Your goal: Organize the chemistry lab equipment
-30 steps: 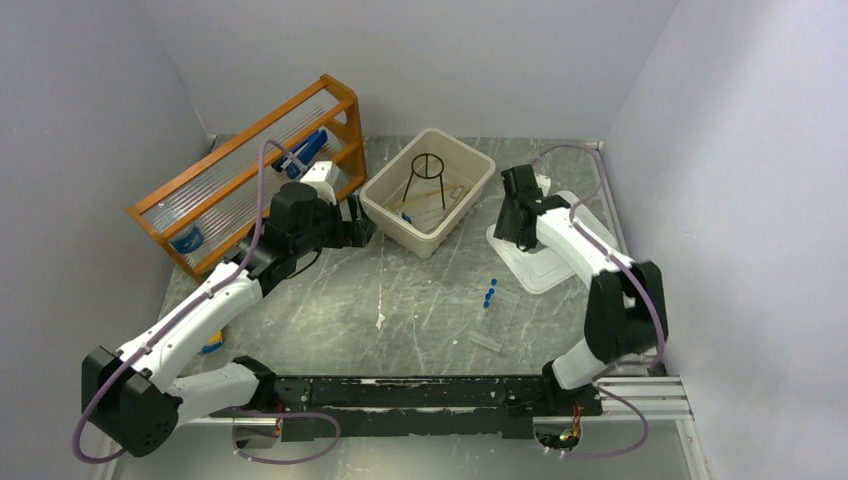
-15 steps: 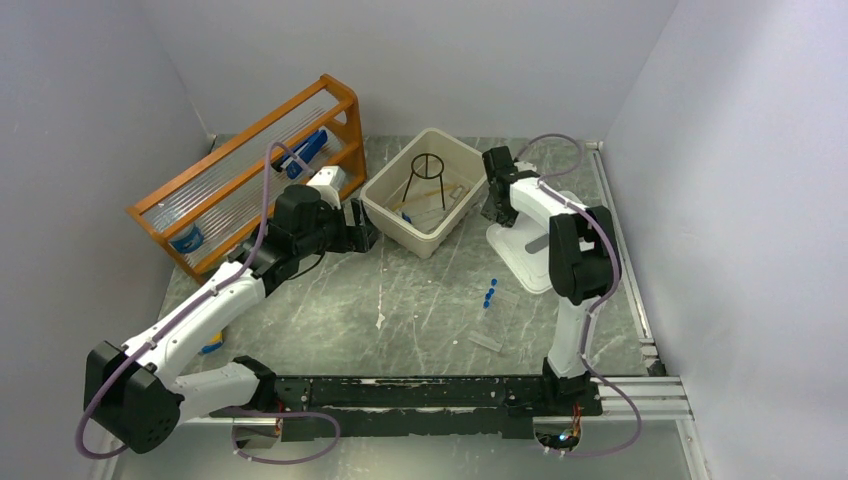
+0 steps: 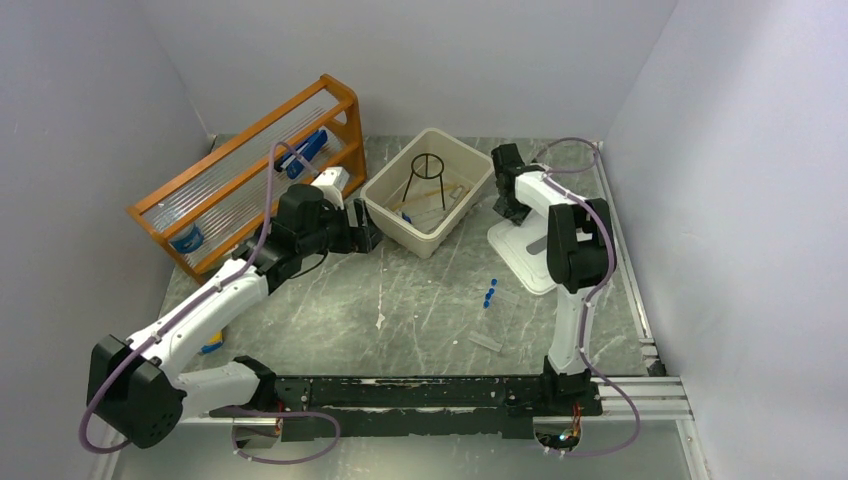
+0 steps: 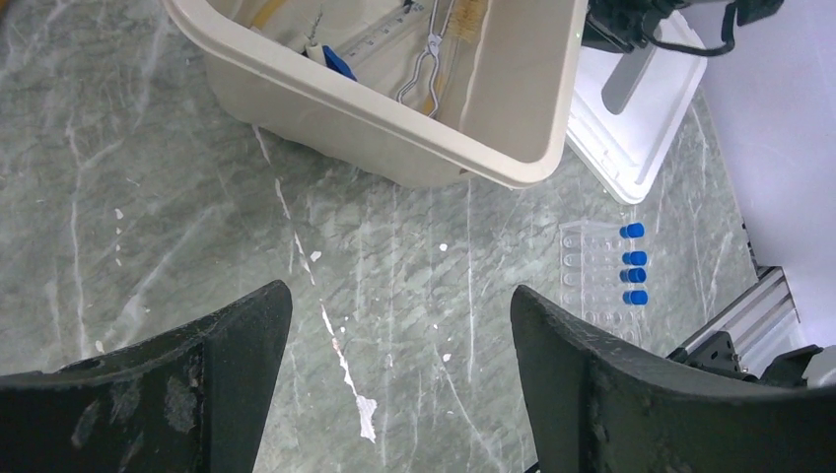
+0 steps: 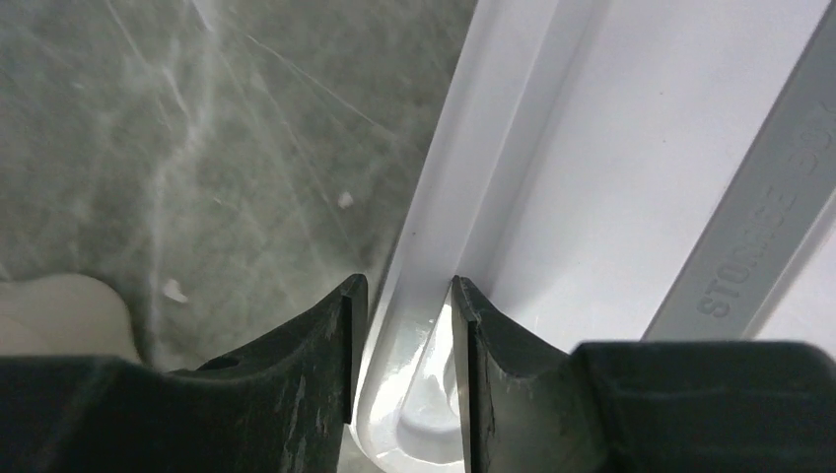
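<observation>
While right hand (image 5: 404,340) grips white lid (image 5: 611,148) rim, left hand (image 4: 399,365) gapes near tub (image 4: 394,138).

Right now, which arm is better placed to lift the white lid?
The right. Its hand straddles the lid's rim, a finger on each side. The left hand hangs open over the table beside the tub, away from the lid.

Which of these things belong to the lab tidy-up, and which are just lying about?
Job:
- tripod, in the tub
- tongs, in the tub
- blue-capped vials, in a clear holder on the table
- lid, at the right hand

Lying about:
- rack
- tub
</observation>
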{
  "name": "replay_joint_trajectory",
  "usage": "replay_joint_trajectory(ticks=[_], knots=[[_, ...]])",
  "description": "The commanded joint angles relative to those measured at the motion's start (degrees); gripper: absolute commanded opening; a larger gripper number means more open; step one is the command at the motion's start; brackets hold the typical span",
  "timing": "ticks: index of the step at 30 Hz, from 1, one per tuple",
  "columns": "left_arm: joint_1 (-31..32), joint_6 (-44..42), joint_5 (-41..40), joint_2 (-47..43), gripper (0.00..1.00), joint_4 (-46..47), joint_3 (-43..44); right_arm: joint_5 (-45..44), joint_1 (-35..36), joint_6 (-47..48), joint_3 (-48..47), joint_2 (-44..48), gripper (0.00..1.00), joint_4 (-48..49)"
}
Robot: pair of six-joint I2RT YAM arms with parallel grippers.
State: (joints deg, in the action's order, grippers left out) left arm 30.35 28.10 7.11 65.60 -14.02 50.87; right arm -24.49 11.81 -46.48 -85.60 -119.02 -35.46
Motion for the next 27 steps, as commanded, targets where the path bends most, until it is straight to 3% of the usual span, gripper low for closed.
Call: replay_joint_trajectory(ticks=[1, 3, 8, 13, 22, 27], knots=[[-0.47, 0.79, 3.73, 1.02, 0.85, 3.13, 0.22, -0.35, -1.29, -2.39, -3.77, -4.79, 0.39, -2.73], [-0.47, 1.09, 4.71, 1.62, 0.84, 3.69, 0.19, 0.03, -1.41, -2.74, -5.26, -6.14, 0.37, -3.59], [-0.42, 3.44, 9.71, 3.27, 0.83, 7.08, -0.38, 1.46, -1.82, -3.15, -4.35, -5.69, 0.12, -2.41], [0.93, 6.49, 12.38, 4.35, 0.82, 9.59, 0.93, 2.66, -2.78, -1.88, -2.55, -0.90, 0.01, 0.07], [9.25, 9.57, 8.00, 11.68, 0.84, 14.78, 7.32, 12.67, -6.94, -2.11, 4.72, 12.03, 0.00, 6.71], [12.22, 13.97, 5.81, 17.26, 0.91, 20.40, 10.20, 20.71, -9.57, -2.67, 9.40, 19.42, 0.00, 10.97]])
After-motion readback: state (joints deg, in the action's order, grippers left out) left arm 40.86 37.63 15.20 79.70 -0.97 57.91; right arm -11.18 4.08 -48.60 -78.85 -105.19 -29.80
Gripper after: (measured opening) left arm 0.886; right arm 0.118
